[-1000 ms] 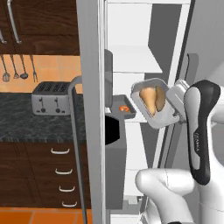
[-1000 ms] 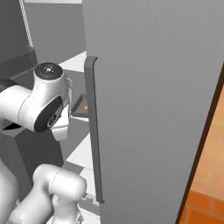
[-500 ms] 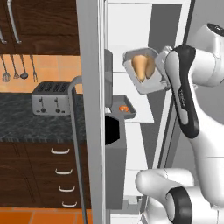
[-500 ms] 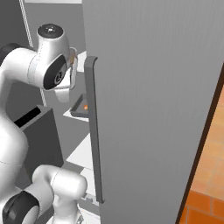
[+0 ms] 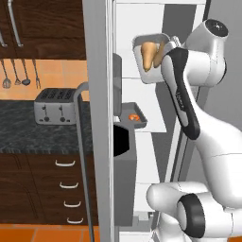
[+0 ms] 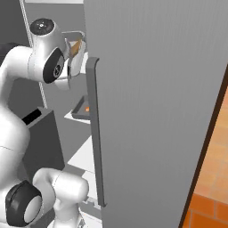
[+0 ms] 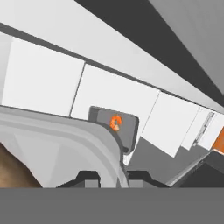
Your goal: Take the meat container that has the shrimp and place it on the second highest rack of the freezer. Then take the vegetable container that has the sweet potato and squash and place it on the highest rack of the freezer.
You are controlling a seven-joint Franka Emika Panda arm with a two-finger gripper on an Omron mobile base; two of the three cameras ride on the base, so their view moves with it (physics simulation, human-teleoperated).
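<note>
The grey vegetable container (image 5: 150,56) hangs tilted high in the open freezer, with the orange sweet potato (image 5: 148,53) and squash showing inside. My gripper (image 5: 166,47) is shut on its right rim. In the hand view that rim (image 7: 65,135) runs between the two fingertips of the gripper (image 7: 114,177). From the right base view, the same container (image 6: 75,51) peeks out behind the arm's upper joint. Lower down, the meat container with shrimp (image 5: 133,116) rests on a white rack. It also appears as a grey tray with an orange spot (image 7: 114,124), (image 6: 83,107).
The open freezer door (image 5: 97,118) with its long grey handle (image 5: 79,156) stands close on the left. In the right base view the door (image 6: 156,111) blocks most of the scene. A toaster (image 5: 54,106) sits on the dark counter, with drawers below.
The arm has lifted the vegetable container from about mid-height up to the top of the freezer, and it now tilts more steeply. The shrimp container has stayed on its rack.
</note>
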